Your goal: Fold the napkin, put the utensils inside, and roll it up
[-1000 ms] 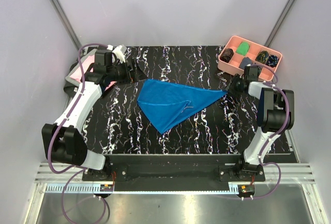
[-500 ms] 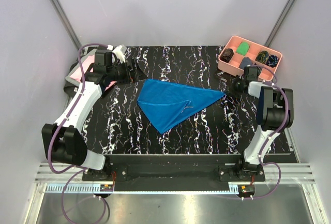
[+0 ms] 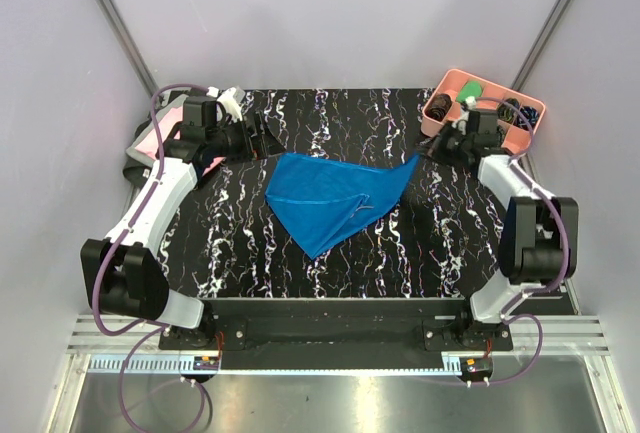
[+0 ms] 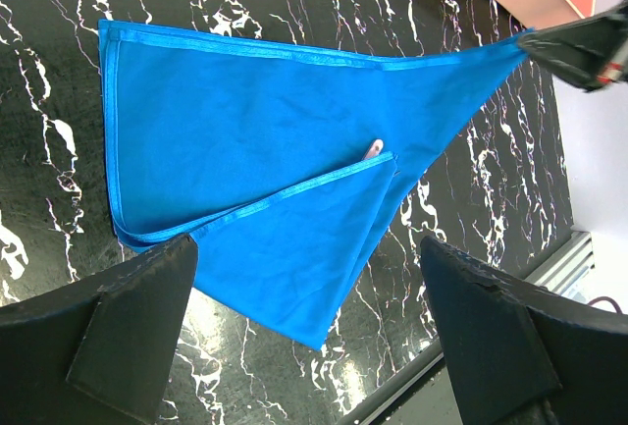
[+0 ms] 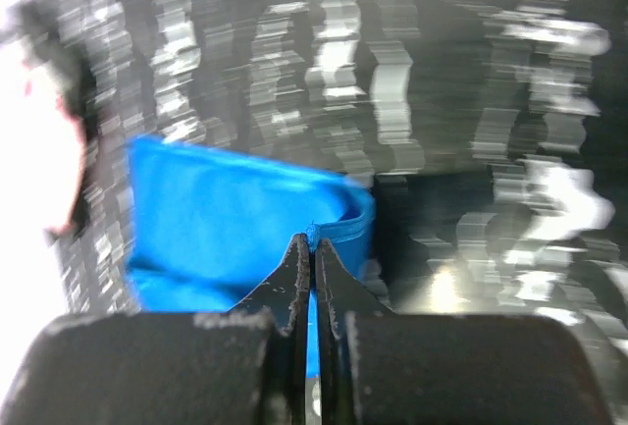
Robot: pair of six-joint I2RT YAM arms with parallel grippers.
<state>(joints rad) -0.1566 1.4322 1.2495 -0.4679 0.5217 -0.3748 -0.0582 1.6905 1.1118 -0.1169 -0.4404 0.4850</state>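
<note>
The blue napkin [image 3: 325, 198] lies folded on the black marble table, its right corner lifted off the surface. My right gripper [image 3: 425, 151] is shut on that corner; the right wrist view shows the pinched hem [image 5: 312, 239] at the closed tips. A thin silver utensil tip [image 4: 374, 149] pokes out from under the folded flap, and shows faintly in the top view [image 3: 362, 206]. The rest of the utensils is hidden under the cloth. My left gripper [image 3: 262, 138] hovers open and empty by the napkin's far left corner, and the left wrist view [image 4: 314, 346] shows the napkin [image 4: 255, 131] below it.
A pink compartment tray [image 3: 438, 119] with small dark and green bundles stands at the back right, just behind my right gripper. A pink folded shirt [image 3: 150, 145] lies at the far left edge under my left arm. The table's front edge [image 4: 549, 268] is near.
My right gripper has moved back and to the left, lifting the napkin's right corner off the table. The left arm has not moved.
</note>
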